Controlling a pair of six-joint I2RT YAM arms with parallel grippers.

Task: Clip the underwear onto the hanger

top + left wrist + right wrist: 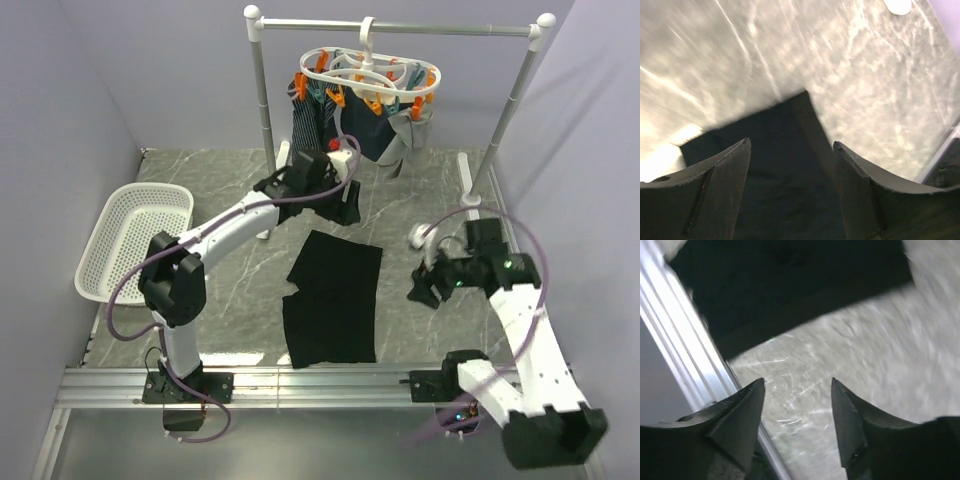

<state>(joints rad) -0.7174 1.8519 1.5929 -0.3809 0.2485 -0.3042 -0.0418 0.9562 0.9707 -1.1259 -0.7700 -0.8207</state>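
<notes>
The black underwear [333, 300] lies flat on the marble table in the middle. The white hanger [372, 77] with orange and teal pegs hangs by its hook from the metal rail at the back, with dark garments clipped under it. My left gripper [347, 212] is open well above the far edge of the underwear; in the left wrist view the black cloth [785, 170] shows between its fingers [730, 170]. My right gripper [420, 292] is open and empty, well above the table to the right of the underwear [790, 285], its fingers [850, 415] over bare marble.
A white mesh basket [135, 240] stands at the left. A silver rail stand [400, 27] with white ball ends spans the back. An aluminium rail [330, 385] runs along the near edge.
</notes>
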